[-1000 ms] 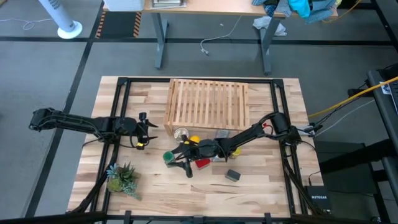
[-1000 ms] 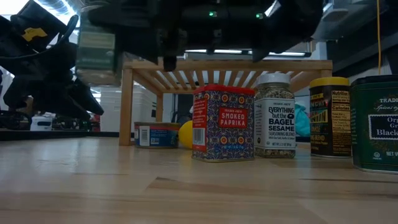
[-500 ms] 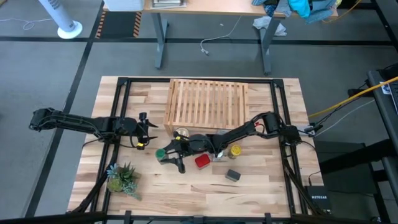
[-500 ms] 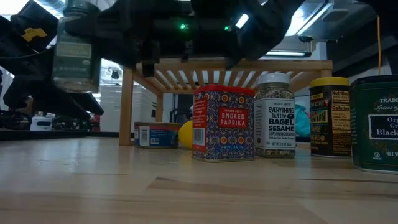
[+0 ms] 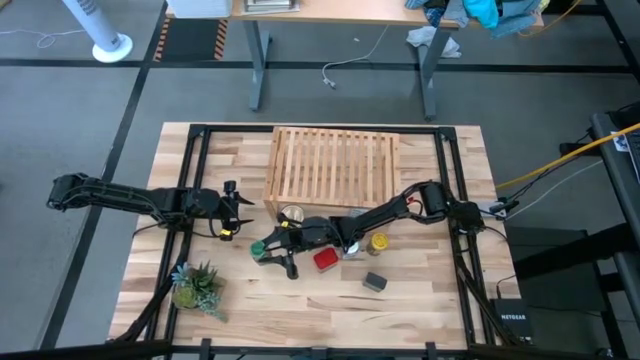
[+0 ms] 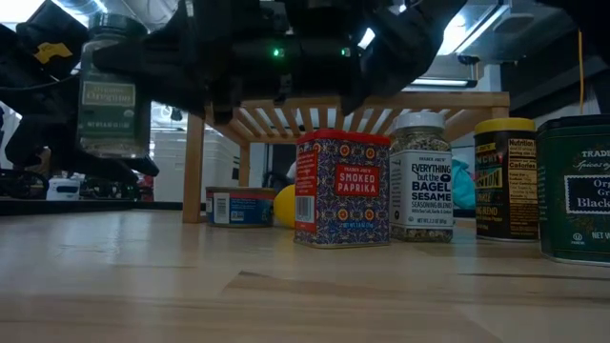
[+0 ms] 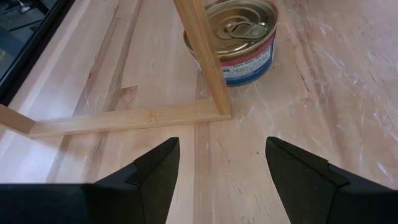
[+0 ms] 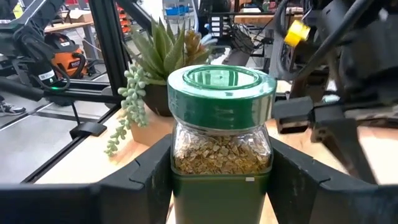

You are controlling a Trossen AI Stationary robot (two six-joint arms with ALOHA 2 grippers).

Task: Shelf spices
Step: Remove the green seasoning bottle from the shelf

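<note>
My right gripper (image 5: 270, 250) reaches across the table's middle and is shut on the green-lidded jar (image 8: 222, 124), held in the air left of the other spices. The red tin (image 6: 343, 188), white-lidded jar (image 6: 424, 176), yellow-lidded jar (image 6: 505, 178) and dark grey tin (image 6: 575, 186) stand upright on the tabletop in front of the slatted wooden shelf (image 5: 333, 165). My left gripper (image 5: 232, 210) is open and empty near the shelf's left front leg (image 7: 202, 56). My right gripper pinches the green-lidded jar between its two fingers (image 8: 152, 171), one on each side of the glass body (image 8: 186, 155) just below the lid. The fingers come level from the table's right side. The jar (image 6: 114, 90) stands upright, lifted clear of the table.
A silver round tin (image 7: 239, 31) sits by the shelf's left front leg. A potted succulent (image 5: 195, 285) stands at the near left. A yellow round thing (image 6: 283, 205) lies behind the red tin. Bare tabletop lies left of the shelf.
My right gripper has carried the green-lidded jar toward the table's left edge, away from the other spices, and then a little lower. The jar has stayed upright and clear of the table.
</note>
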